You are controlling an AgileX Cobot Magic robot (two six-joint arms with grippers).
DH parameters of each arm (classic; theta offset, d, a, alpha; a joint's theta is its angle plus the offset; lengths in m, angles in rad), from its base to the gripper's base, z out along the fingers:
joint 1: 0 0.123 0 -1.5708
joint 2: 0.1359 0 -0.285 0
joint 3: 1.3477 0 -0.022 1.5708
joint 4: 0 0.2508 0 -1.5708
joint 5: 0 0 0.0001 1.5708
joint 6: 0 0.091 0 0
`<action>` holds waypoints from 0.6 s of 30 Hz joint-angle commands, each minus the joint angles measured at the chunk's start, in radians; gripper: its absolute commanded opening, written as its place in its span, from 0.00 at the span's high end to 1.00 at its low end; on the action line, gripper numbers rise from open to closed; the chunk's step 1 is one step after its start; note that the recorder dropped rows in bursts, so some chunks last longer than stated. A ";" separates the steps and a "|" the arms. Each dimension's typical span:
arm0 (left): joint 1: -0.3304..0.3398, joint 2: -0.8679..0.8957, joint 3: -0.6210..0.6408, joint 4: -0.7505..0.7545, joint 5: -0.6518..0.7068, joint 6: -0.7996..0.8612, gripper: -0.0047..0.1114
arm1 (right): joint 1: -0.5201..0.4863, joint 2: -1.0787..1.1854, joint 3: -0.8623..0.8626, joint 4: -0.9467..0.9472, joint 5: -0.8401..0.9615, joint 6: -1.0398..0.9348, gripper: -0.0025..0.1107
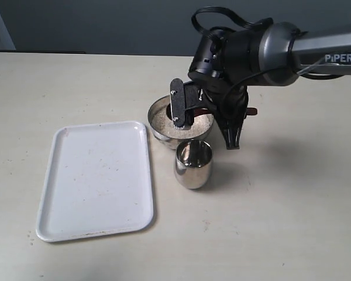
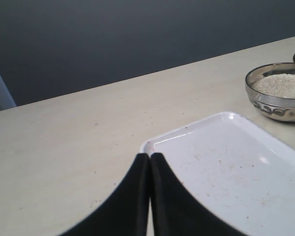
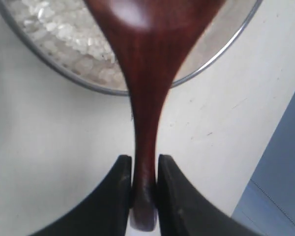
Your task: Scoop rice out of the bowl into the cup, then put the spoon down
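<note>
Rice (image 1: 161, 120) fills the shallow steel bowl (image 1: 156, 109) at the centre of the exterior view. The steel cup (image 1: 193, 165) stands just below the bowl in the frame, so close to its wall that I cannot tell whether they touch. The right gripper (image 3: 145, 164) is clamped on the slender handle of the wooden spoon (image 3: 148, 83), whose oval bowl hangs over the rice. A white tray (image 1: 96, 181) lies at the lower left on the pale table (image 1: 281, 211). The left gripper (image 2: 150, 158) has its fingers pressed together, holding nothing, well above the table.
</note>
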 commanded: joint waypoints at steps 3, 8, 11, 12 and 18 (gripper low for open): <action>-0.005 -0.004 -0.002 -0.007 -0.015 -0.005 0.96 | -0.004 -0.028 -0.006 0.077 0.079 -0.015 0.99; -0.005 -0.004 -0.002 -0.007 -0.015 -0.005 0.96 | -0.004 -0.050 -0.006 0.127 0.105 -0.015 0.99; -0.005 -0.004 -0.002 -0.007 -0.015 -0.005 0.96 | -0.004 -0.075 -0.004 0.137 0.112 -0.009 0.99; -0.005 -0.004 -0.002 -0.007 -0.015 -0.005 0.96 | -0.004 -0.084 0.000 0.142 0.117 -0.009 0.99; -0.005 -0.004 -0.002 -0.007 -0.015 -0.005 0.96 | -0.004 -0.128 0.055 0.207 0.127 -0.007 0.99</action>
